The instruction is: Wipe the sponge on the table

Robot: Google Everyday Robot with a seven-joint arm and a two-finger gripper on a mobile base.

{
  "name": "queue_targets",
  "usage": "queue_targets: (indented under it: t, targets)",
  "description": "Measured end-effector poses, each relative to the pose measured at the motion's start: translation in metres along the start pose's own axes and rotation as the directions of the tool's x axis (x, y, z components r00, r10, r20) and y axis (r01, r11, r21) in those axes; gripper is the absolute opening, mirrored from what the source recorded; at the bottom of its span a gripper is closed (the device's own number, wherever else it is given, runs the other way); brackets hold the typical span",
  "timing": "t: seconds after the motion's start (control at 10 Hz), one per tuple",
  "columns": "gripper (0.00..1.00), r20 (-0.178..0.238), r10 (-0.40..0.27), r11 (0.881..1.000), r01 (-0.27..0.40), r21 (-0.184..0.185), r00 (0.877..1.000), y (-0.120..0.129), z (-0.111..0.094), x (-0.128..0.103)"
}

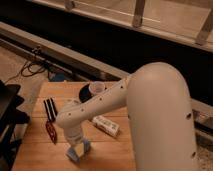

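**Gripper on sponge at lower left of bench**

The gripper [77, 145] is low in the frame, left of centre, pointing down at the bench [36, 151]. It is closed on the sponge [80, 152], gripping it from above. The sponge sits tilted, its light blue body against the wood and its yellow face turned toward the camera. It lies near the bench's lower edge in the frame.

The white arm [100, 102] runs from the gripper up and to the right, joining a bulky rounded segment that fills the right side of the picture.

Just above and to the right of the sponge, apart from it, a white box [106, 125] lies flat at a slant. To the left of the gripper a red-and-black tool [50, 120] rests on the wood, its black striped end toward the top and its red end toward the bottom. At the bench's far edge, top centre, a white cup [96, 88] stands in a dark dish [85, 93], partly covered by the arm.
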Motion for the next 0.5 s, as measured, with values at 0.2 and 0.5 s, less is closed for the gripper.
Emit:
queue_targets:
  t: [0.2,0.5]
  targets:
    - [0.06,-0.014,0.014,1.0,-0.014,0.01,1.0,-0.017,-0.007,0.027]
    - [0.12,-0.012,-0.018,0.999,0.018,0.032,1.0,-0.062,-0.014,0.035]
